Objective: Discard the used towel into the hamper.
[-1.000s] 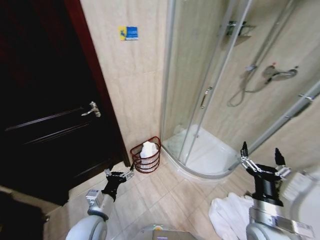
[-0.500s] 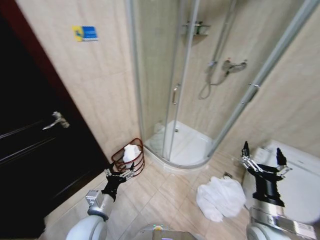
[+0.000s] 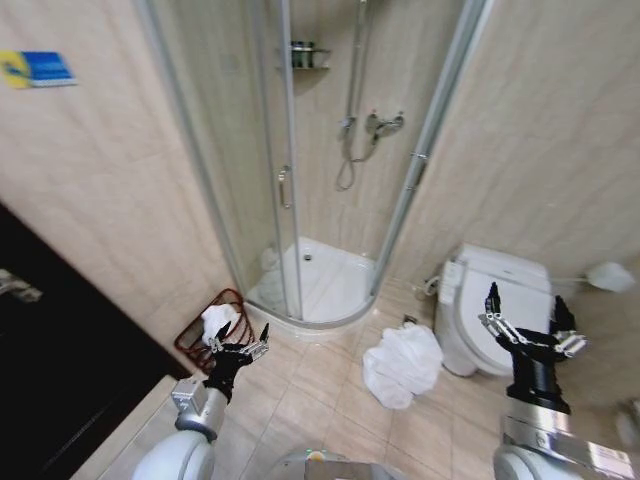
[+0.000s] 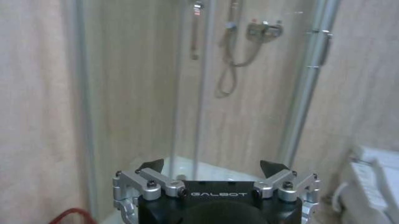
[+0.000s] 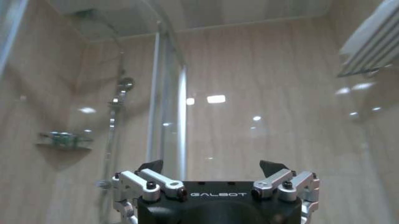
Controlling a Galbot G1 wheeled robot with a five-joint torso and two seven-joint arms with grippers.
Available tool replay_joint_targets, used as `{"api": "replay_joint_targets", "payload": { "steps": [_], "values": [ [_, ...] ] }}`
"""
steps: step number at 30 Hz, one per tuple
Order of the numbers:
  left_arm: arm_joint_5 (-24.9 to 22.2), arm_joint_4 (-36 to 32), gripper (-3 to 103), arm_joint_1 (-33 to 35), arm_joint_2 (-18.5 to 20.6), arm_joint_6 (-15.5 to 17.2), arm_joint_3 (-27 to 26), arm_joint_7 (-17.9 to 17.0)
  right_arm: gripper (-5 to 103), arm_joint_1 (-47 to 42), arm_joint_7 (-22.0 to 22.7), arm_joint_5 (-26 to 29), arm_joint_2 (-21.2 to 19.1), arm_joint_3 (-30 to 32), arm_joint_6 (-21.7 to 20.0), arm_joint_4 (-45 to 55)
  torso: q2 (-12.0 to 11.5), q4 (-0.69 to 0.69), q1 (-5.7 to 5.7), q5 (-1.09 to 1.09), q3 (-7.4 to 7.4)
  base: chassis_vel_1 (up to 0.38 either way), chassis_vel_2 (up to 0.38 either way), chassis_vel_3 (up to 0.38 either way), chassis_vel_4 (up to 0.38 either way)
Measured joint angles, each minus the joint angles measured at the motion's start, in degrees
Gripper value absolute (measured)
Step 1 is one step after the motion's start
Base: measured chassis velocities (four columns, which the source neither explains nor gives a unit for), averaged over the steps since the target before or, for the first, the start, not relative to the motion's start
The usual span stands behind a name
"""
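From the head we see the towel (image 3: 402,364) crumpled on the floor tiles between the shower base (image 3: 320,290) and the toilet (image 3: 495,310), while the hamper (image 3: 207,330) stands far left by the wall with white cloth inside. Our left gripper (image 3: 245,349) hovers just near the hamper, spread wide and empty, and our right gripper (image 3: 525,318) is raised before the toilet, equally spread and empty. Each wrist view confirms this: left gripper (image 4: 214,170) parted toward the shower, right gripper (image 5: 212,170) parted toward the wall.

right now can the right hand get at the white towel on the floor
Probably yes. The towel lies bare on the tiles beside the toilet, nothing on it. The right hand is open and raised, so it would need to come down and toward the robot's left.
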Motion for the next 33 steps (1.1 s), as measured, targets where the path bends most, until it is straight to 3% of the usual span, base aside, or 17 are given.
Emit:
{"api": "replay_joint_targets", "payload": {
  "steps": [33],
  "values": [
    [0.0,0.0,100,0.0,0.0,0.0,0.0,0.0,100,0.0,0.0,0.0,0.0,0.0,0.0,0.0,0.0,0.00,0.00,0.00,0.00,-0.030,-0.031,-0.032,-0.032]
  ]
}}
